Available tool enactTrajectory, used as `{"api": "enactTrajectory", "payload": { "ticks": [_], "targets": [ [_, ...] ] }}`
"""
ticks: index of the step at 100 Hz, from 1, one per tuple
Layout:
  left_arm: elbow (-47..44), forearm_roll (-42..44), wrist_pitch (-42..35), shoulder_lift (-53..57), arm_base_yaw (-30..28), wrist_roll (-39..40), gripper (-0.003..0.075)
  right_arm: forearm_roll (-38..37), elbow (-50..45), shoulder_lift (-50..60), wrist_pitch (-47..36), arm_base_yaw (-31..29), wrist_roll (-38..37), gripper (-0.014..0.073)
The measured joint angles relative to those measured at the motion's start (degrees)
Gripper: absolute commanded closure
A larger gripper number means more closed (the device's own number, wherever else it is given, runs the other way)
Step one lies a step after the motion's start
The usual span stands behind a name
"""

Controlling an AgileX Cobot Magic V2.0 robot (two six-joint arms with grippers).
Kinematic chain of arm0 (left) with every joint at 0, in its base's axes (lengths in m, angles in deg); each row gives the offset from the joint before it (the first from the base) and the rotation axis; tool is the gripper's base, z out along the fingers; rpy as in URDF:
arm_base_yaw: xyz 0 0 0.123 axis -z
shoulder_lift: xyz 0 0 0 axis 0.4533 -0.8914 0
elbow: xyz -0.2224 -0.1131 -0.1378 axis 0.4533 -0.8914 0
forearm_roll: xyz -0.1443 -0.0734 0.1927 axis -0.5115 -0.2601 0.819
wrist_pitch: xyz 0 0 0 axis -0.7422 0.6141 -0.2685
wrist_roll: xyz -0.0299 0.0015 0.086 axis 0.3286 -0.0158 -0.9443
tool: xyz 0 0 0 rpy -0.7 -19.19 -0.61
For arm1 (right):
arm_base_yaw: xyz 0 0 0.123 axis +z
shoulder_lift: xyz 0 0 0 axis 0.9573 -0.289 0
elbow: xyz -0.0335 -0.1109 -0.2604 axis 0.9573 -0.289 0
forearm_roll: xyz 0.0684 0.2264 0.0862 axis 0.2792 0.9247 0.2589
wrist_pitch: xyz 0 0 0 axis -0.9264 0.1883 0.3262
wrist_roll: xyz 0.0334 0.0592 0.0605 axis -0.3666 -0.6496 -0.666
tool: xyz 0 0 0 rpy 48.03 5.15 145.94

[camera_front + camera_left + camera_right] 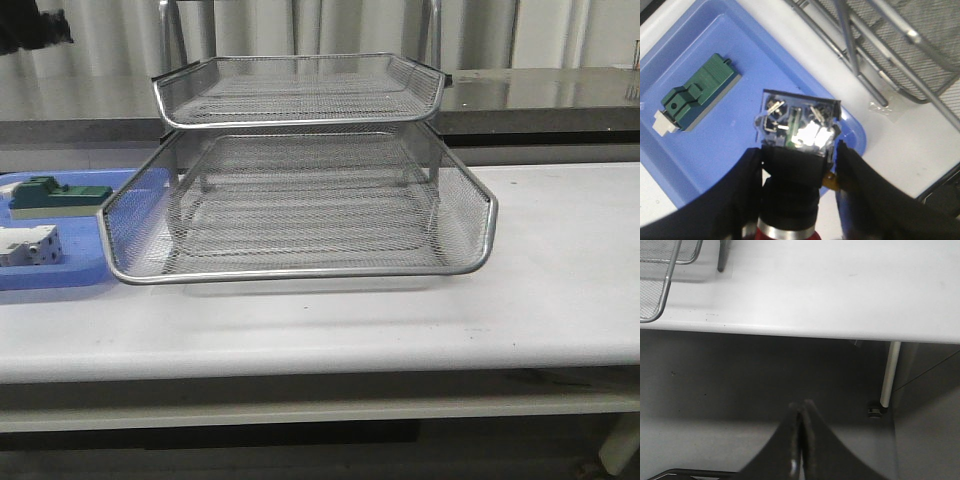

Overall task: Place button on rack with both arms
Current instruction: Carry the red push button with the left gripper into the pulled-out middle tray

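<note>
**Item: button, held by the left arm, off the rack's left end**

Location. We find the button (792, 165) clamped between the left gripper's (795, 200) fingers (732, 200), raised over the blue tray (700, 150) that sits at the tabletop's (560, 260) left edge. The front view shows the left gripper and the button at its top-left corner, carried high over the tabletop.

Key relation. The rack (300, 200) lies just beyond the tray, toward the middle of the tabletop; its frame legs and mesh fill the far corner of the left wrist view. The button's long axis runs in line with the fingers, red head back toward the wrist and terminal end pointing away. The left arm is the nearer one, and we judge the carry toward the rack to be its job.

Right arm. The right gripper (801, 440) has its fingers pressed together on nothing, hanging off the tabletop's front edge, towards the right, well apart from the rack.

Description. Red head, silver collar, black body, clear terminal block with metal tabs and a yellow bit at the side.

Also in the tray: a green block (695, 95).
</note>
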Motion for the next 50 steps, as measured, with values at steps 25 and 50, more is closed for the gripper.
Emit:
{"api": "enactTrajectory", "payload": {
  "ticks": [25, 50],
  "targets": [
    [-4.81, -0.68, 0.12, 7.15, 6.33, 0.0, 0.0716, 0.0, 0.0, 0.0, 0.0, 0.0, 0.0, 0.0662],
    [-7.63, -1.04, 0.12, 8.04, 18.8, 0.0, 0.0716, 0.0, 0.0, 0.0, 0.0, 0.0, 0.0, 0.0662]
  ]
}}
